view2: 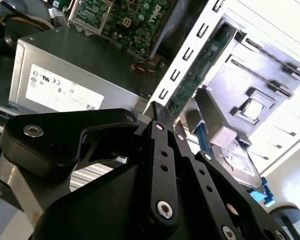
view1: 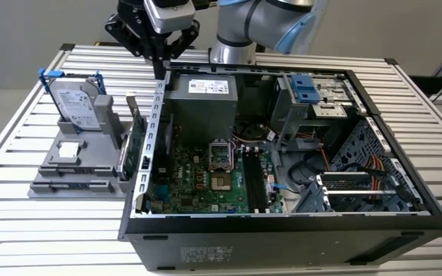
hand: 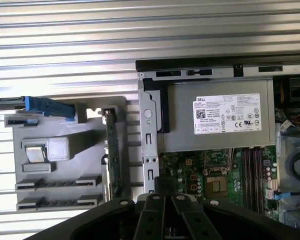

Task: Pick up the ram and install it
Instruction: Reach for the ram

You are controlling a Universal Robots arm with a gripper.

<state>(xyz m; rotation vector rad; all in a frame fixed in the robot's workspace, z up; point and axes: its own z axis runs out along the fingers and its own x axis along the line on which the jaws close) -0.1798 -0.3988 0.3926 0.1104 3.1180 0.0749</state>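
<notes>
Black hand (view1: 159, 72) hovers above computer case (view1: 282, 225) (beside the power supply (view1: 202, 106)).

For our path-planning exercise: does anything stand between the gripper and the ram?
Nothing visible does. The gripper hangs about over the case wall, and the ram, at the front of the gray holder outside that wall, is open from above.

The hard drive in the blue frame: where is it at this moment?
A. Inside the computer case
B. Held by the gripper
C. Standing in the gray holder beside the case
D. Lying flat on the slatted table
C: in the exterior view the hard drive stands upright in the gray holder, at the exterior view's left of the computer case, and the gripper is apart from it, above the case's rear corner.
</notes>
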